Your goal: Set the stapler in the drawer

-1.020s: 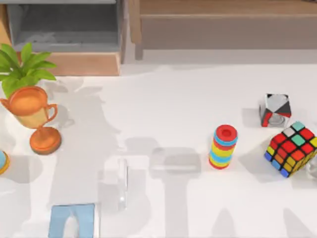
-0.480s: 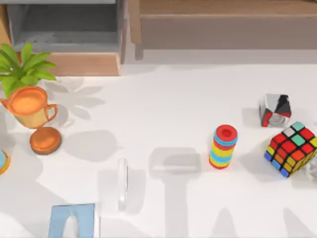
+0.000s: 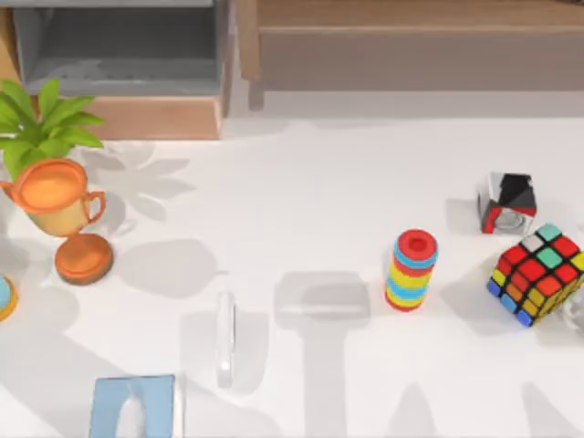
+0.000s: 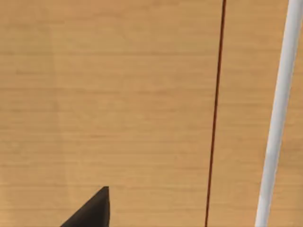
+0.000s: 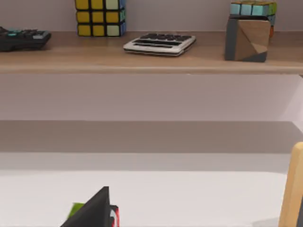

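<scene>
Here the stapler (image 3: 225,339) lies flat on the white table (image 3: 301,192), near the front edge and left of centre, its long side running near to far. Just to its left at the near edge sits a light-blue tissue box (image 3: 133,407). The drawer (image 3: 119,55) stands open at the far left, well apart from the stapler, with a potted plant (image 3: 46,123) and an orange trophy (image 3: 62,214) off to the left. A striped ring stack (image 3: 411,270) stands to the right. Neither gripper's fingers can be judged.
</scene>
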### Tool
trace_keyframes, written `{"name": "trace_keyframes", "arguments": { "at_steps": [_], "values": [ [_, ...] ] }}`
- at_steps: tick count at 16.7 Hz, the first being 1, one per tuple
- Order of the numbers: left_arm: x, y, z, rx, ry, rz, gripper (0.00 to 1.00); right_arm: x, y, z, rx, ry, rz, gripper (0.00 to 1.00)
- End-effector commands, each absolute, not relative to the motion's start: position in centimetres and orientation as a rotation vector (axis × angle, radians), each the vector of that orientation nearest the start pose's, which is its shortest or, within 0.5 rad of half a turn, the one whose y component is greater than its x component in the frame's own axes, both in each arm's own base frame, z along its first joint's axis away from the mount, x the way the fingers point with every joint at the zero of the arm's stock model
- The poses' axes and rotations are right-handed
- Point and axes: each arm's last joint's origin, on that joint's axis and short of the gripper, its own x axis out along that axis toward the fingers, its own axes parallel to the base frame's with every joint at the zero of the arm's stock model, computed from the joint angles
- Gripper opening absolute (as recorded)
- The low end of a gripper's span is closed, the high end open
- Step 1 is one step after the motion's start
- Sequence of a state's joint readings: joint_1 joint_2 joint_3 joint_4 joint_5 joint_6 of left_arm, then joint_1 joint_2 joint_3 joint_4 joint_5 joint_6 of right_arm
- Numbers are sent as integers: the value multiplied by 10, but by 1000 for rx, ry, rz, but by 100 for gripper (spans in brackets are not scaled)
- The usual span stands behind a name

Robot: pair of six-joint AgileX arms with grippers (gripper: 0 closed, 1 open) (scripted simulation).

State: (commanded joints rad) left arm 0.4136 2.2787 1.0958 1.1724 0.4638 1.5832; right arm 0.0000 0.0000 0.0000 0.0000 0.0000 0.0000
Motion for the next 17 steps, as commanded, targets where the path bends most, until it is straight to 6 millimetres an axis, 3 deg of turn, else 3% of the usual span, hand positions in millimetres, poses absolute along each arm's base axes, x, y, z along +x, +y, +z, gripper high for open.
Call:
{"name": "trace_keyframes", "arguments": {
  "at_steps": [7,11,17],
  "values": [
    [431,170,95,1571,-16,-16,100,106,-1,160,0,0,0,100],
    [433,171,95,1571,-16,-16,100,106,-1,160,0,0,0,100],
    [433,171,95,1571,-16,-16,55,106,-1,160,0,0,0,100]
  ]
}}
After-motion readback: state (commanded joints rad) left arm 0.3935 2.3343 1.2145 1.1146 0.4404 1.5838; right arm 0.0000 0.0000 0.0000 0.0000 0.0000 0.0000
